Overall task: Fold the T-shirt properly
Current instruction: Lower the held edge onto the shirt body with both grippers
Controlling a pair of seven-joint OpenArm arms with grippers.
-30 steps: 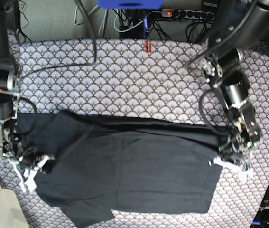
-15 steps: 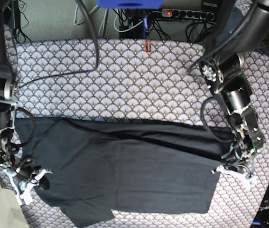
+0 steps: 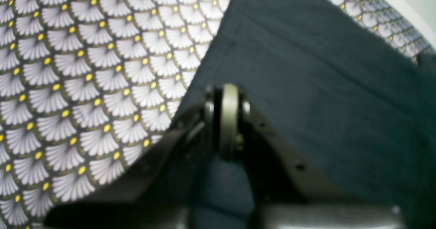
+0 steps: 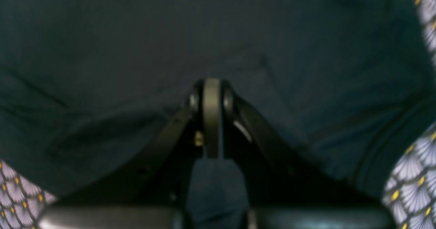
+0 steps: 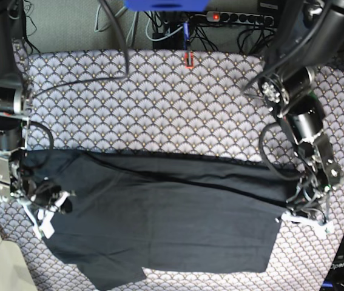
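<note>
Plain dark charcoal-black cotton T-shirt (image 5: 172,221) spread wide, held at both ends.

It lies folded lengthwise on the scallop-patterned white-grey tablecloth (image 5: 159,97), a sleeve poking out below. The left gripper (image 5: 305,218) and right gripper (image 5: 45,212) are each clamped on its side edges.

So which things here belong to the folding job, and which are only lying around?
Belong to the job:
- T-shirt
- left gripper, jaws shut on the T-shirt
- right gripper, jaws shut on the T-shirt

Just there:
- patterned tablecloth under the T-shirt
- power strip and cables behind the table
</note>
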